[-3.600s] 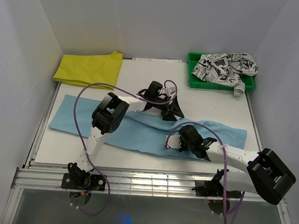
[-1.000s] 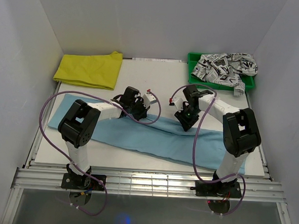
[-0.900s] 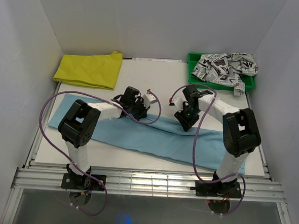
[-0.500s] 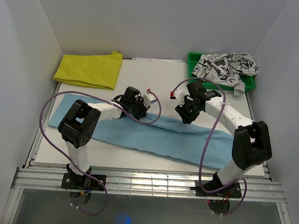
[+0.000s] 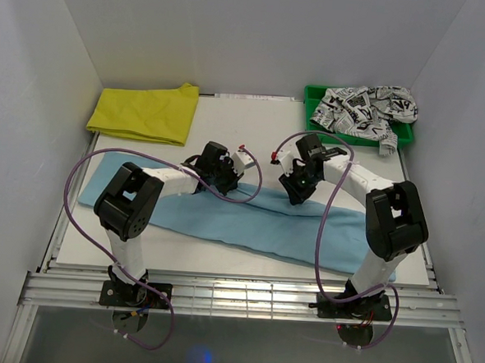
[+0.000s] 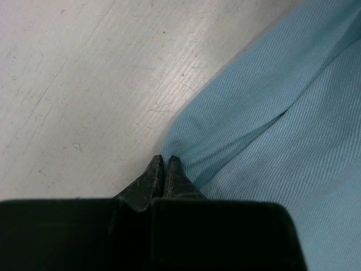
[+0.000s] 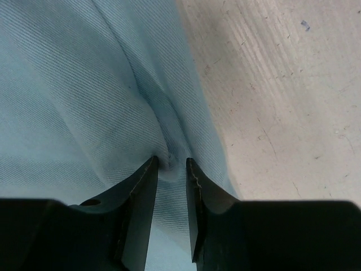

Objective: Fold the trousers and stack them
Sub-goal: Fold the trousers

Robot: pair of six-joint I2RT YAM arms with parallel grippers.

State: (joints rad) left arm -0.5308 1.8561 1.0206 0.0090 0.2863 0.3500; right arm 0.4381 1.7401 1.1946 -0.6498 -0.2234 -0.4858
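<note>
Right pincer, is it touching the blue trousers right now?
Touching. The right wrist view shows the right pincer with a raised ridge of the trousers between its fingertips, near the cloth's edge.

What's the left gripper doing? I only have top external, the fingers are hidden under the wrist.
Observer: The left wrist view shows the left gripper with its jaws pressed together, tips at the far edge of the light blue trousers. Whether any cloth is pinched, I cannot tell.
Operator: And the right one?
Observer: The right wrist view shows the right gripper with a narrow gap between the jaws and a raised ridge of the trousers between the tips.
Operator: Is it at the cloth's edge or mid-panel?
Observer: Near the edge. In the right wrist view, bare table begins just past the right-hand finger.
</note>
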